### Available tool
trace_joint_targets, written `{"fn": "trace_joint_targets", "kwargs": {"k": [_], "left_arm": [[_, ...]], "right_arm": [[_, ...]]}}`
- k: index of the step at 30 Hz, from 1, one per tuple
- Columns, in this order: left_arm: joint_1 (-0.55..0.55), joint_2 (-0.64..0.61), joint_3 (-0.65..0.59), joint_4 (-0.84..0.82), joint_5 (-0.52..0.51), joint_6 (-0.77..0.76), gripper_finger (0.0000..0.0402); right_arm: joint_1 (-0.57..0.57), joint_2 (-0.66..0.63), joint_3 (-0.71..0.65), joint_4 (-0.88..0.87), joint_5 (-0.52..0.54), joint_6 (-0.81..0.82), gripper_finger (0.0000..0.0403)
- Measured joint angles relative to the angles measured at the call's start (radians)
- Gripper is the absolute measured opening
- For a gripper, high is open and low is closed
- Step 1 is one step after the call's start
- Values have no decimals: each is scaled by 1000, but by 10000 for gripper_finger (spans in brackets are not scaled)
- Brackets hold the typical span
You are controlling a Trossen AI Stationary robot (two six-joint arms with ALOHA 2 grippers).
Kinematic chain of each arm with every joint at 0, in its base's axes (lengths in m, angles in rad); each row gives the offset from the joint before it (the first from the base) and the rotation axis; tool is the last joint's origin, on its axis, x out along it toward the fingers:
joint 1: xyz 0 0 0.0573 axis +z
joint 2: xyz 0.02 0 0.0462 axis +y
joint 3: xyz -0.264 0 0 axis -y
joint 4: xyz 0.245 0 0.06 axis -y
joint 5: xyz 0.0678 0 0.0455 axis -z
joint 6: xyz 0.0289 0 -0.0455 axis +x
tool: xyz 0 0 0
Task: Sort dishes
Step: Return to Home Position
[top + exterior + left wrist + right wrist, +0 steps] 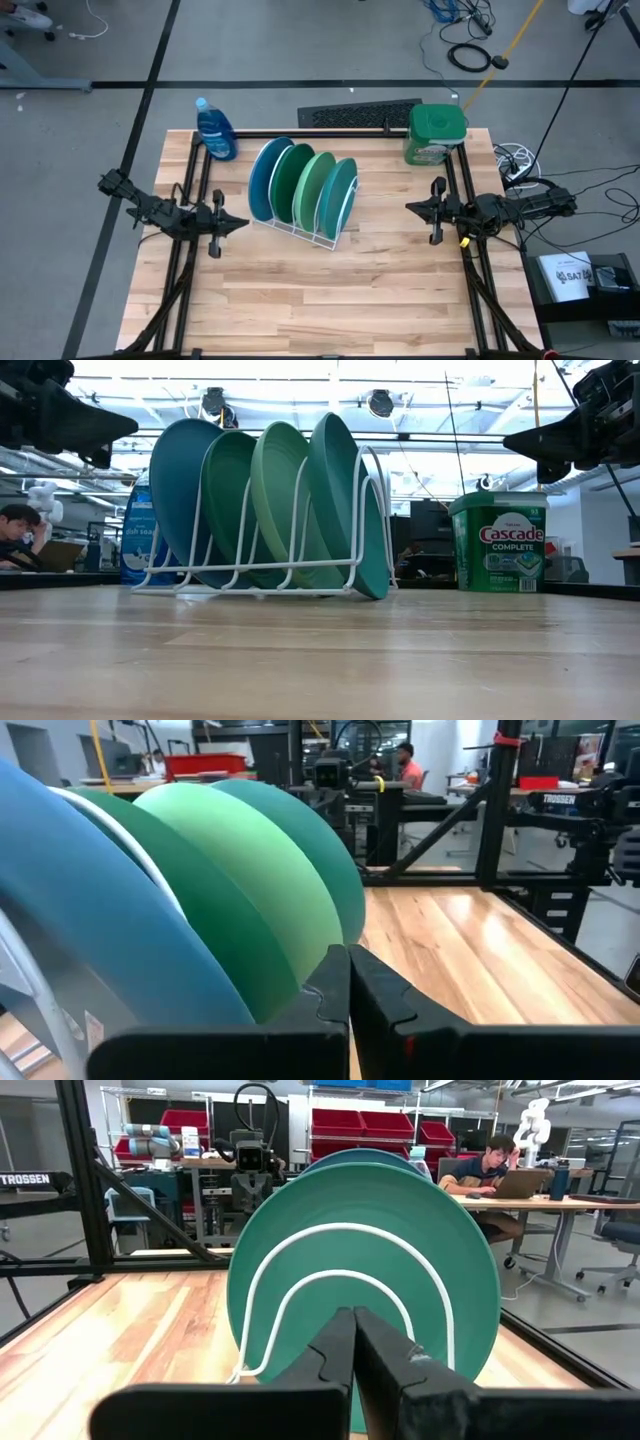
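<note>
Several round plates stand on edge in a white wire rack [300,228] at the table's middle: blue [265,172], dark green [290,178], light green [314,185] and teal [340,192]. Their lower rims rest between the rack's wires, and they lean toward the table's left. My left gripper [243,222] hovers level to the rack's left, shut, holding nothing; its fingers [350,985] meet in the left wrist view. To the rack's right, my right gripper [410,208] hovers level, shut and empty, facing the teal plate [365,1270].
A blue dish-soap bottle [215,130] stands at the far left corner. A green-lidded detergent tub [436,135] stands at the far right corner. A black frame [330,132] runs along the table's far edge and sides. Bare wood [330,300] lies in front of the rack.
</note>
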Motion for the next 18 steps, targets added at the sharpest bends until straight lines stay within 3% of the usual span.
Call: {"fn": "trace_joint_targets", "kwargs": {"k": [12,18], "left_arm": [[0,0,0,-1,-24,-3,0],[0,1,0,-1,-24,-104,0]], "right_arm": [[0,0,0,4,5,0,3],[0,0,0,4,5,0,3]]}}
